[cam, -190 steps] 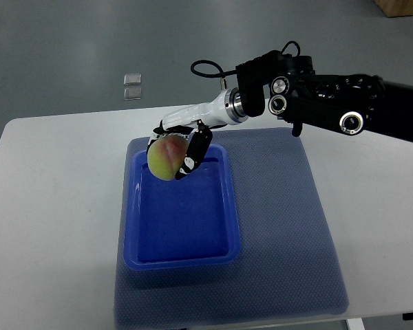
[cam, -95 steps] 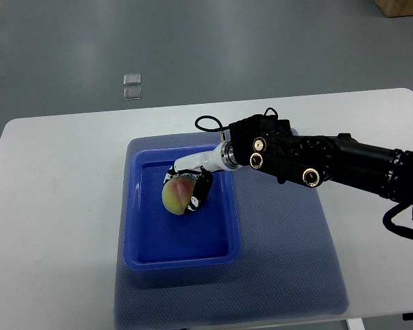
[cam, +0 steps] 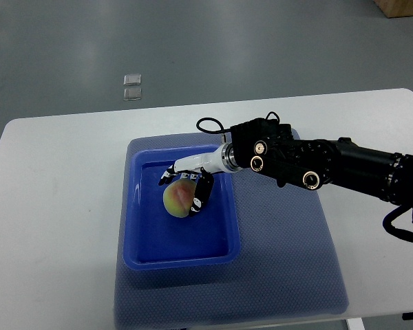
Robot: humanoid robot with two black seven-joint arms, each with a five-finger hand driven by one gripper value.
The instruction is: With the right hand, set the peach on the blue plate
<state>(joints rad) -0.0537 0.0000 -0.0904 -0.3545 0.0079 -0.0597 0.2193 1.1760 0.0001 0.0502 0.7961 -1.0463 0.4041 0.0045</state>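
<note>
The peach [cam: 178, 201], yellow-green with a red blush, lies on the floor of the blue plate [cam: 144, 240], a rectangular tray, in its upper middle. My right hand [cam: 182, 187] comes in from the right on a black arm [cam: 310, 165] and sits right over the peach. Its fingers [cam: 166, 178] are spread and lifted off the top of the peach. The thumb [cam: 199, 194] still lies against the peach's right side. The left arm is out of view.
The tray stands on a blue-grey mat [cam: 282, 254] on a white table [cam: 55, 206]. Two small clear squares [cam: 132, 87] lie on the floor beyond the table's far edge. A cardboard box corner [cam: 403, 7] shows at the top right.
The hand carried the peach down from above the tray's far rim onto the tray floor. The fingers then opened off the peach.
</note>
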